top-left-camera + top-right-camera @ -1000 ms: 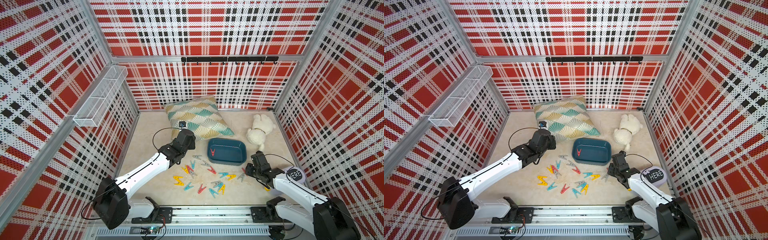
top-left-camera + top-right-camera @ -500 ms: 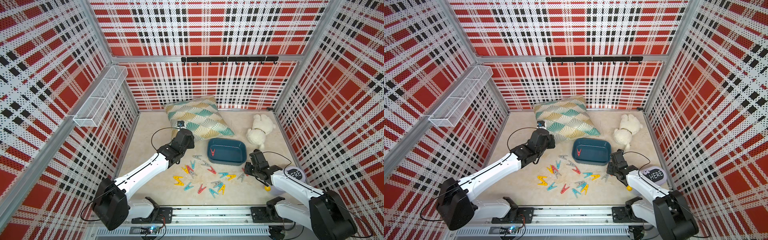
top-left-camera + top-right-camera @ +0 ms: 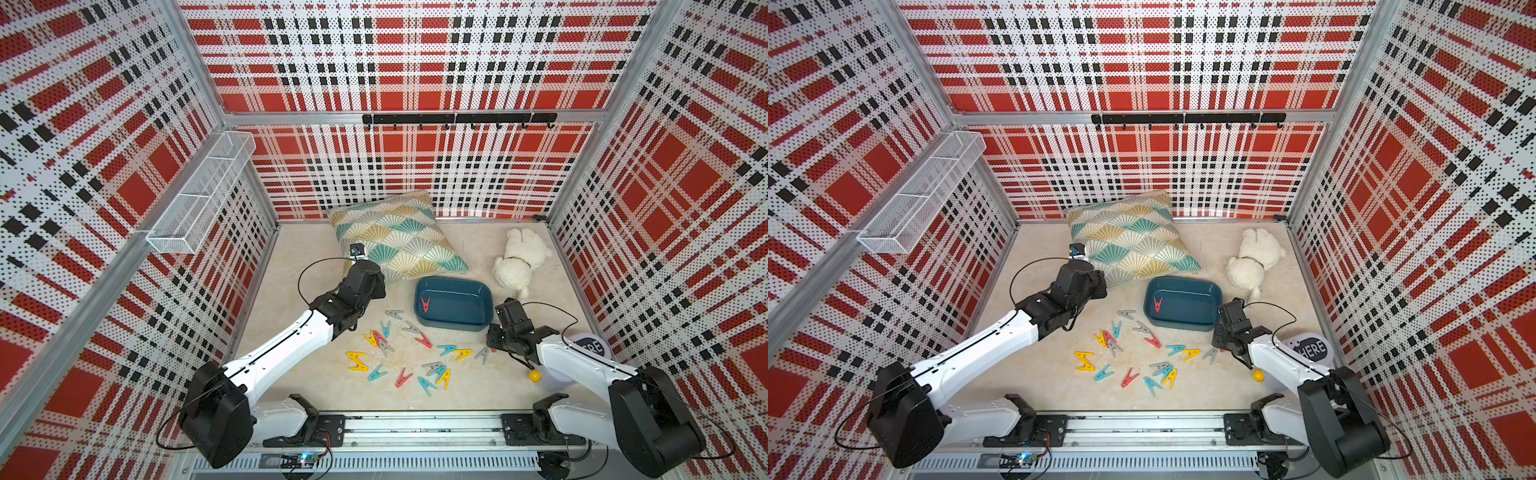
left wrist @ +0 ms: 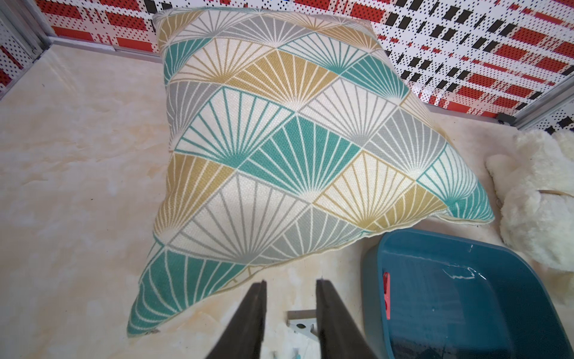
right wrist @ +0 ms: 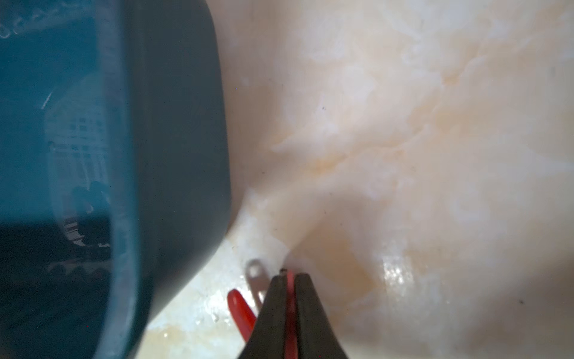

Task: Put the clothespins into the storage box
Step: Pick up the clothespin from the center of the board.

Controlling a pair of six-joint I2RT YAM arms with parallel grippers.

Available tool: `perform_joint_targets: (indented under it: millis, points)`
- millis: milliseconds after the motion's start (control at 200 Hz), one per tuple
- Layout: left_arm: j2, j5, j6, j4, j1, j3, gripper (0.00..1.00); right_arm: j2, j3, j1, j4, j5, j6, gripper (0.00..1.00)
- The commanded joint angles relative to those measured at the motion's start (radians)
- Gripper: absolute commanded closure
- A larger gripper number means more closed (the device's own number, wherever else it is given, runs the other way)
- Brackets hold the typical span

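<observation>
The dark teal storage box [image 3: 454,282] [image 3: 1183,281] sits right of centre with one red clothespin [image 3: 425,304] [image 3: 1158,304] inside. Several clothespins in red, yellow, teal and grey, among them a yellow one [image 3: 356,360], lie scattered on the floor in front of it. By the box's near right corner, my right gripper [image 5: 290,278] is shut on one leg of a red clothespin [image 5: 240,309], low over the floor beside the box wall [image 5: 174,140]. My left gripper [image 4: 290,283] hangs open and empty between pillow and box, with a grey clothespin [image 4: 302,323] lying under it.
A fan-patterned pillow [image 3: 395,237] lies at the back, touching the box's far left corner. A white plush toy [image 3: 519,262] is at the back right. A round "HERE" sign [image 3: 590,347] and a yellow ball [image 3: 534,376] sit by the right arm. A wire basket [image 3: 199,199] hangs on the left wall.
My right gripper has closed on the red clothespin beside the box's near right corner. The left arm has barely moved, its jaws staying open.
</observation>
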Motion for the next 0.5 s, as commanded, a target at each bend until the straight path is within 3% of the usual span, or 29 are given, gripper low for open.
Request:
perform_joint_targets:
  millis: [0,210,496]
  points:
    - [-0.012,0.015,-0.006,0.029,0.007,-0.001,0.67,-0.023,0.011,0.011,-0.046,0.025,0.012,0.91]
    - [0.000,0.023,-0.011,0.032,0.007,-0.004,0.67,-0.148,0.094,0.011,-0.220,0.083,0.030,0.94]
    - [0.030,0.060,-0.028,0.023,-0.001,0.033,0.68,-0.352,0.186,0.012,-0.318,0.120,0.019,0.94]
